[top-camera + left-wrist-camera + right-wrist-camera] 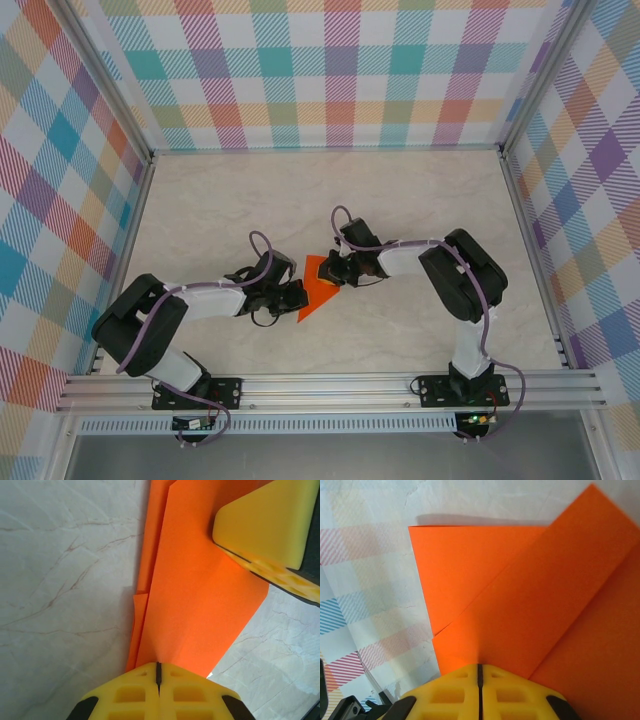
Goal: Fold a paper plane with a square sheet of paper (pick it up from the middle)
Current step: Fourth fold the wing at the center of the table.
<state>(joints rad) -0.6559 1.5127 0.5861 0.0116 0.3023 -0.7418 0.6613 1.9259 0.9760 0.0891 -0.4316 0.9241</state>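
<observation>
The paper plane (pixel 316 291) is a bright orange folded triangle held between my two grippers near the middle of the table. My left gripper (pixel 293 292) is at its left edge. In the left wrist view its yellow fingers are closed together (pixel 159 666), and the orange folded sheet (pixel 200 595) runs out from their seam. My right gripper (pixel 338 270) is on the plane's upper right part. Its jaws are likewise shut (pixel 480 667) on the layered orange paper (pixel 520 590). One yellow right fingertip (pixel 265 525) rests on the paper in the left wrist view.
The pale marble tabletop (pixel 400 200) spreads around the arms. Plaid walls (pixel 330 70) close it in at the back and both sides. An aluminium rail (pixel 330 390) carrying the arm bases runs along the near edge.
</observation>
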